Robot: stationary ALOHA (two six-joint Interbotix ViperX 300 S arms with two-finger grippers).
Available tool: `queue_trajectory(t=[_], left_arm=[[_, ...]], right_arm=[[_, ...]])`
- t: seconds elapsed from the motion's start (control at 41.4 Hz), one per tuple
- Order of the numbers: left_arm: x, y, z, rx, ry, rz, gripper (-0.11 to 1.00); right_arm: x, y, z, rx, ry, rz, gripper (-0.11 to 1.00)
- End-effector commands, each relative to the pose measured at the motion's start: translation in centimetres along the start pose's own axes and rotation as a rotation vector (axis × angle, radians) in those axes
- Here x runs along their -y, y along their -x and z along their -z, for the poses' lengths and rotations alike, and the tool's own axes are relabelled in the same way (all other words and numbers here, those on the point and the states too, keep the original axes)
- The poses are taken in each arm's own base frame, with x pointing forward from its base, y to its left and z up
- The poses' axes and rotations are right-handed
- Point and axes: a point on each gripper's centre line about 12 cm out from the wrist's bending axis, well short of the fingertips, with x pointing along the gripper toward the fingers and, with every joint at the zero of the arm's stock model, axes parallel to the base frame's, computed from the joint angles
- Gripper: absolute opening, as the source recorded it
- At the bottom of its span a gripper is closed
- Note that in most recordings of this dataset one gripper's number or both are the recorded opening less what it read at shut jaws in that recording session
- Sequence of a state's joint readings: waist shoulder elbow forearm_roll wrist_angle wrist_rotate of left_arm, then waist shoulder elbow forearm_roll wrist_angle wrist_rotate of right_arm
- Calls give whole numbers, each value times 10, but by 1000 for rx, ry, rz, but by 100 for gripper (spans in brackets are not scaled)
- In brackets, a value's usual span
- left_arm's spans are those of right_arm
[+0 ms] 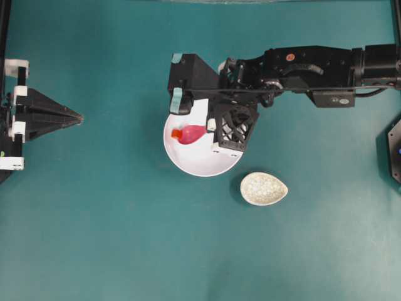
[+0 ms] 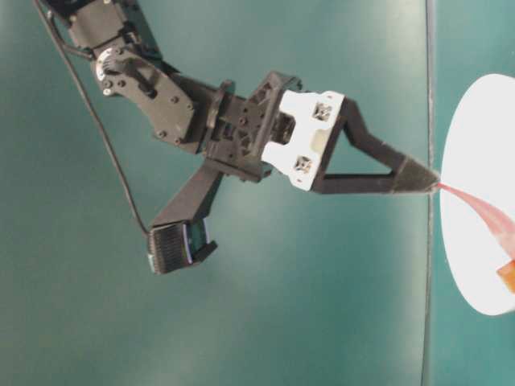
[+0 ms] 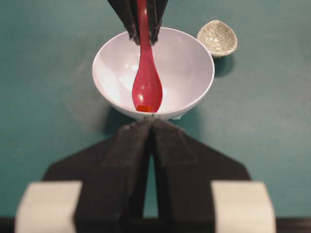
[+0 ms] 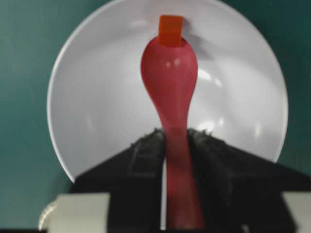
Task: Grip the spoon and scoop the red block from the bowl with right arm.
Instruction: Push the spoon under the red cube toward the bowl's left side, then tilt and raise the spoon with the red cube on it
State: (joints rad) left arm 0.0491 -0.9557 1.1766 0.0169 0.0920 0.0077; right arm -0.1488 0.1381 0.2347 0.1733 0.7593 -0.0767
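Observation:
The white bowl [image 1: 200,163] stands mid-table. My right gripper [image 4: 175,133] is shut on the handle of the pink spoon [image 4: 170,73], whose scoop reaches down inside the bowl [image 4: 97,97]. The small red block [image 4: 170,30] sits right at the spoon's tip and touches it. From overhead the spoon [image 1: 191,133] points left, with the block [image 1: 177,133] at its left end and the right gripper [image 1: 210,133] just to its right. My left gripper [image 1: 80,116] rests shut and empty at the far left. In its wrist view it [image 3: 152,122] faces the bowl [image 3: 194,58], spoon [image 3: 146,82] and block [image 3: 143,108].
A small speckled beige egg-shaped dish [image 1: 264,189] lies just right of and below the bowl; it shows again in the left wrist view [image 3: 217,38]. The right arm [image 1: 301,69] stretches in from the right edge. Teal table surface surrounds everything.

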Motion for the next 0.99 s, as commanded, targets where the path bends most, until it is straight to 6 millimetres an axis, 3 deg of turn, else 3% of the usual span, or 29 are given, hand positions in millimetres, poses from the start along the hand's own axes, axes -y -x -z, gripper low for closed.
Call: queue_trajectory(t=[0.0, 0.966], left_arm=[[0, -1, -8, 23, -4, -2, 1], [0, -1, -8, 23, 8, -1, 1]], right_arm=[[-3, 14, -13, 52, -3, -4, 24], [-4, 25, -10, 71, -7, -5, 24]])
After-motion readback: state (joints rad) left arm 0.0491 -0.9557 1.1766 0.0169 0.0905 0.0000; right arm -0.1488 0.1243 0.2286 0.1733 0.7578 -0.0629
